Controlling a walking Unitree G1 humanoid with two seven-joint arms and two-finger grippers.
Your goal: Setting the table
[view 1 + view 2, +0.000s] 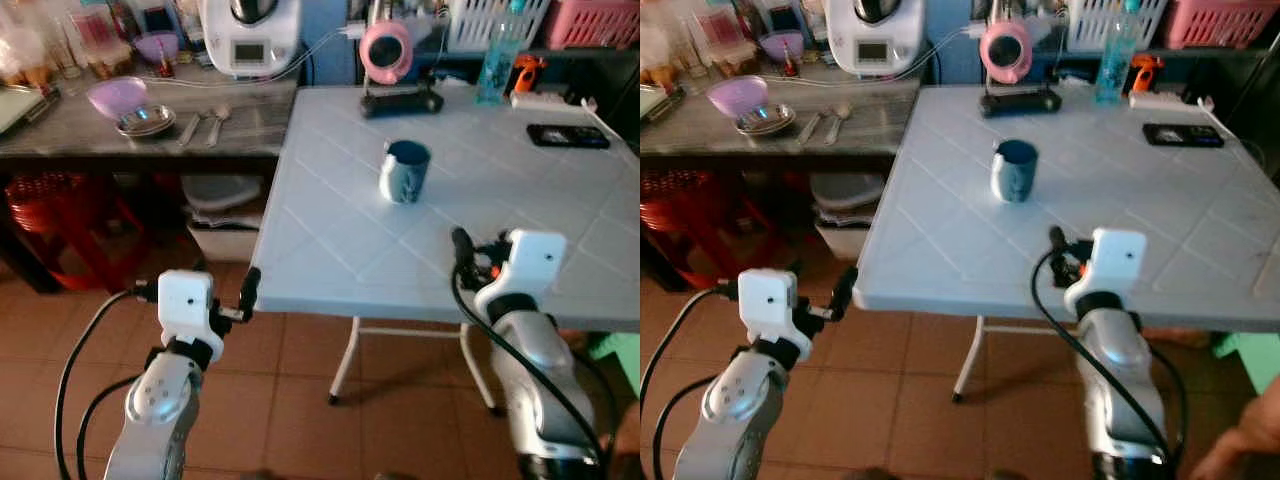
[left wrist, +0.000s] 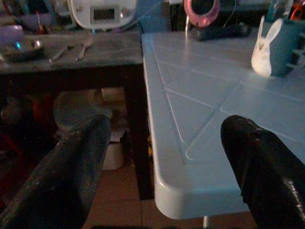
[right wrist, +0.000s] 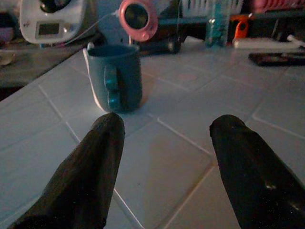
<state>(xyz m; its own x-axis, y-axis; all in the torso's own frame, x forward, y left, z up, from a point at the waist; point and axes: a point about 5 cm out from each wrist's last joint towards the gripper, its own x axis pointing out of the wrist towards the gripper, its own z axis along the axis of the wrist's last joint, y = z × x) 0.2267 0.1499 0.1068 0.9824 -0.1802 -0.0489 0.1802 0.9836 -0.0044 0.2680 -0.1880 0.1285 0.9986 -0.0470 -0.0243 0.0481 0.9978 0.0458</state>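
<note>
- Mug (image 1: 404,170) is seen upright, mid table (image 1: 330,240).
- R gripper (image 3: 164,157) is held over table, jaws spread, nothing gripped, mug ahead.
- L gripper (image 2: 164,157) is held at table corner, jaws spread, nothing gripped.

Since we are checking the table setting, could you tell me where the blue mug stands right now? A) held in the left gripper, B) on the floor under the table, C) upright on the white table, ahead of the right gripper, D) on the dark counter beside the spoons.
C: the blue mug stands upright on the white table, ahead of the open right gripper, untouched.
</note>
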